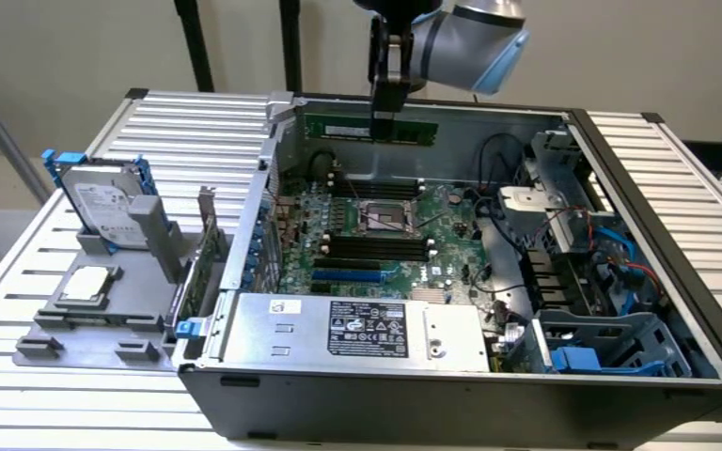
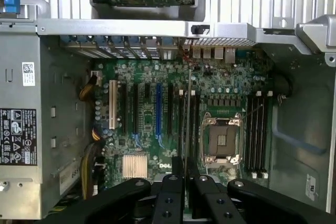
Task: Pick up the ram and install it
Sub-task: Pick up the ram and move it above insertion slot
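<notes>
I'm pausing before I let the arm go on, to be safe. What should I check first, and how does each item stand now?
1. ram gripped by the tool: ok, shut on its middle.
2. ram clear of the computer case: ok, held above its rim.
3. Black memory slots empty: ok.
4. ram lined up over one slot: cannot tell.

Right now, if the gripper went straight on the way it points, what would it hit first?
Probably the black memory slots beside the CPU socket: the ram in the gripper lines up over them. Depth unclear.
</notes>
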You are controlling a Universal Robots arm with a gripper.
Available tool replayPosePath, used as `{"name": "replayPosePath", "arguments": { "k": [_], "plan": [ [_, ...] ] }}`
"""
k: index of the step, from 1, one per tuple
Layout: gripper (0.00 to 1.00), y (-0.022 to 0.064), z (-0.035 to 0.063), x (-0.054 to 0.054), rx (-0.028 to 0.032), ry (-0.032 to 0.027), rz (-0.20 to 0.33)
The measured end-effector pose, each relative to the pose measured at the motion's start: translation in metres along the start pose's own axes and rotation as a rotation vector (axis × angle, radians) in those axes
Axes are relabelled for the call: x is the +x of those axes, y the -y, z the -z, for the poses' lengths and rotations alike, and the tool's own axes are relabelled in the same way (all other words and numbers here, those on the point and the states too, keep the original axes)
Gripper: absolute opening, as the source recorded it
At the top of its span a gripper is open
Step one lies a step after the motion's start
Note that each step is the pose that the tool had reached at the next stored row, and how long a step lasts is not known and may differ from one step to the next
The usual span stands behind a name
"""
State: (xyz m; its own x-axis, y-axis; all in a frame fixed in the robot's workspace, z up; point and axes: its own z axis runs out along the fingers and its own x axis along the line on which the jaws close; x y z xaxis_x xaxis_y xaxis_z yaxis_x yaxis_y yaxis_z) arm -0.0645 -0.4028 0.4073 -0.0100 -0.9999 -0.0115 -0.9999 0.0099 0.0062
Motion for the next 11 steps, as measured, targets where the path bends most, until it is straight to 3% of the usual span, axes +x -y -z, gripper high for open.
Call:
{"name": "replayPosePath", "arguments": {
  "k": [3, 11],
  "plan": [
    [0.14, 0.0086, -0.0047, -0.006, 0.0003, -0.0001, 0.0],
    [0.14, 0.024, -0.0163, -0.008, 0.0039, -0.0001, 0.0]
  ]
}}
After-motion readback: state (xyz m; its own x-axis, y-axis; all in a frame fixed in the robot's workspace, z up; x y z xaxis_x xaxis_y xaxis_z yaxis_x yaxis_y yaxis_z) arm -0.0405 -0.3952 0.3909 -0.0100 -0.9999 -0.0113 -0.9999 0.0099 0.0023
